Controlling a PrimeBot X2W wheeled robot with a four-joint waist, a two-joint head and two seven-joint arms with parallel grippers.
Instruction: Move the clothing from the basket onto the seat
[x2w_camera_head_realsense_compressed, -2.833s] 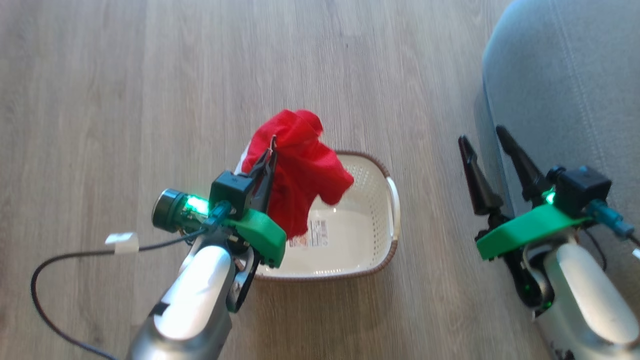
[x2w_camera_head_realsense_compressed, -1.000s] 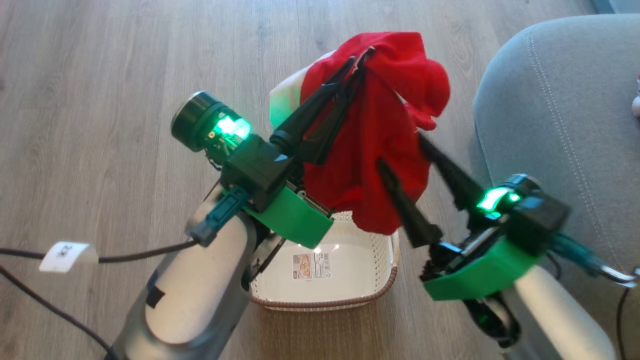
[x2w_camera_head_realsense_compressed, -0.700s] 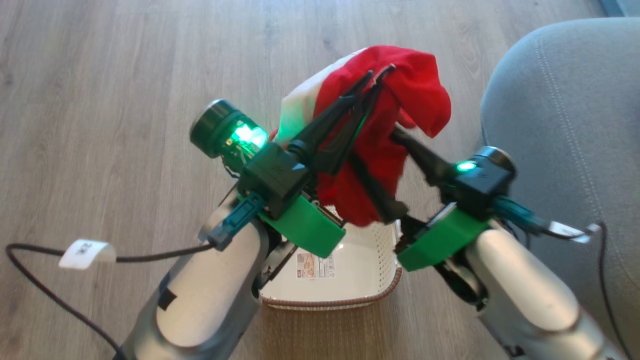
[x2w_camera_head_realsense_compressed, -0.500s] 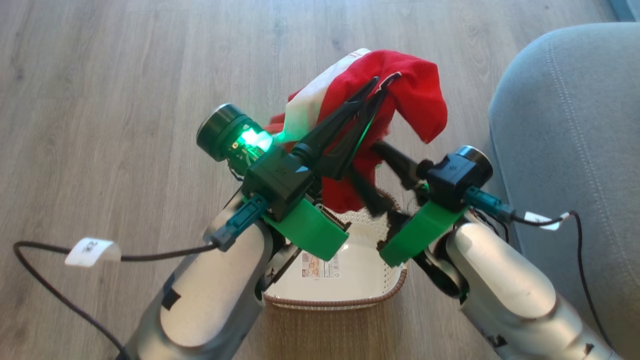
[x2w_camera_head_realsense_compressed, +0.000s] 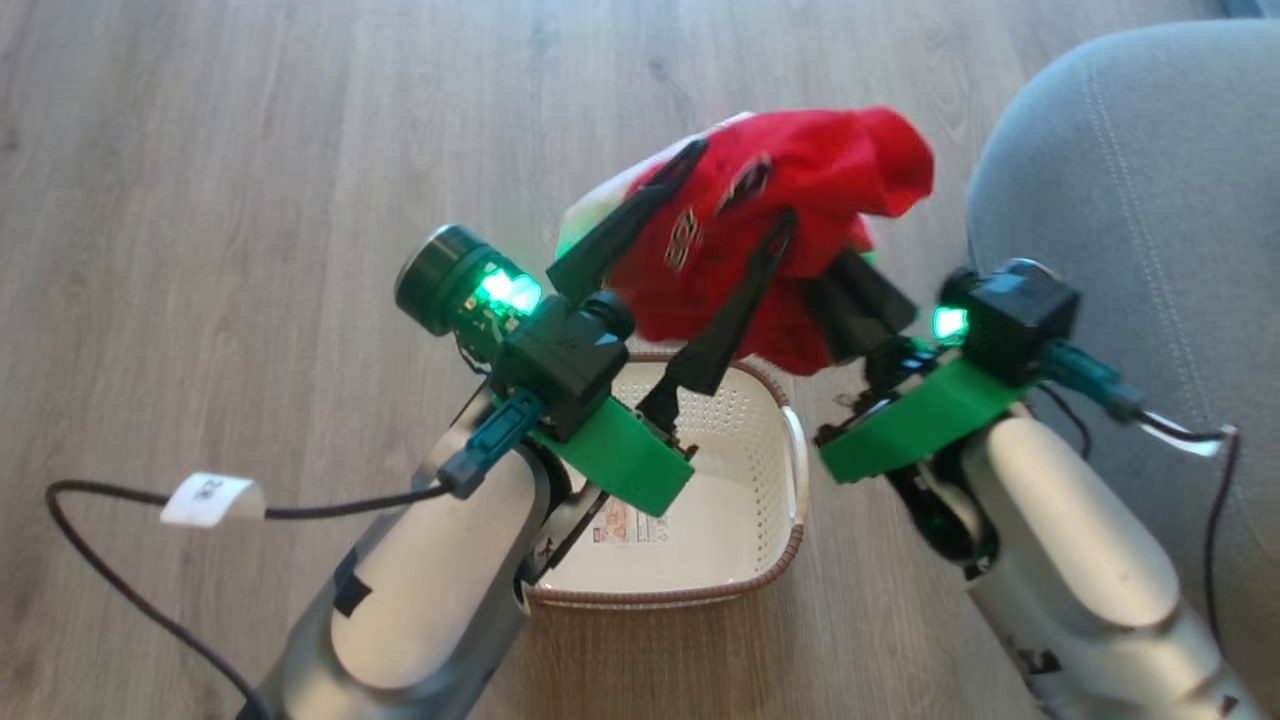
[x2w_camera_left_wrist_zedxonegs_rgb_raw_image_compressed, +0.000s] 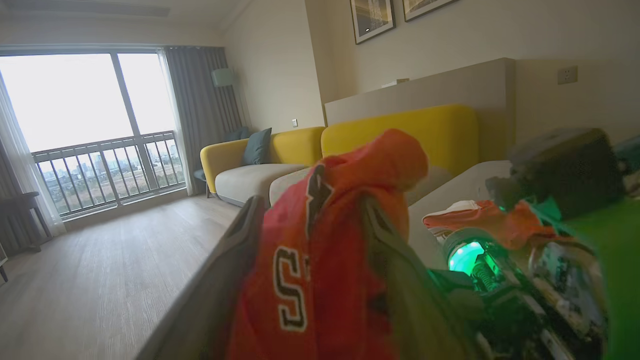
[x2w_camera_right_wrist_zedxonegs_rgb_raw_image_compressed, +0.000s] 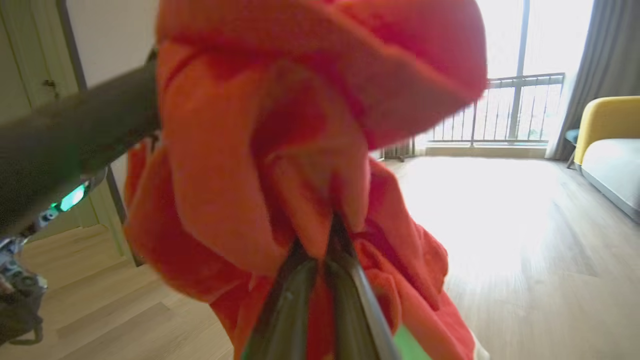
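The red clothing (x2w_camera_head_realsense_compressed: 810, 165) hangs bunched in the air above the far rim of the cream basket (x2w_camera_head_realsense_compressed: 785, 420). My left gripper (x2w_camera_head_realsense_compressed: 738, 185) is open, its two fingers spread on either side of the cloth. From the right, my right gripper (x2w_camera_head_realsense_compressed: 845, 290) is shut on the clothing's lower folds. The left wrist view has the clothing (x2w_camera_left_wrist_zedxonegs_rgb_raw_image_compressed: 320, 250) between my left gripper's (x2w_camera_left_wrist_zedxonegs_rgb_raw_image_compressed: 310, 207) parted fingers. In the right wrist view my right gripper (x2w_camera_right_wrist_zedxonegs_rgb_raw_image_compressed: 320, 260) pinches the clothing (x2w_camera_right_wrist_zedxonegs_rgb_raw_image_compressed: 280, 150). The grey seat (x2w_camera_head_realsense_compressed: 1130, 200) stands just to the right.
The basket sits on a wood floor (x2w_camera_head_realsense_compressed: 250, 150), with only a paper label (x2w_camera_head_realsense_compressed: 630, 522) on its bottom. A black cable (x2w_camera_head_realsense_compressed: 100, 560) trails at lower left. Another red and white piece (x2w_camera_left_wrist_zedxonegs_rgb_raw_image_compressed: 465, 212) lies on the grey seat (x2w_camera_left_wrist_zedxonegs_rgb_raw_image_compressed: 475, 180). A yellow sofa (x2w_camera_left_wrist_zedxonegs_rgb_raw_image_compressed: 400, 125) stands behind.
My right gripper reached in and shut on the clothing. My left gripper, shut on it before, has opened. The bundle has shifted slightly right, toward the seat.
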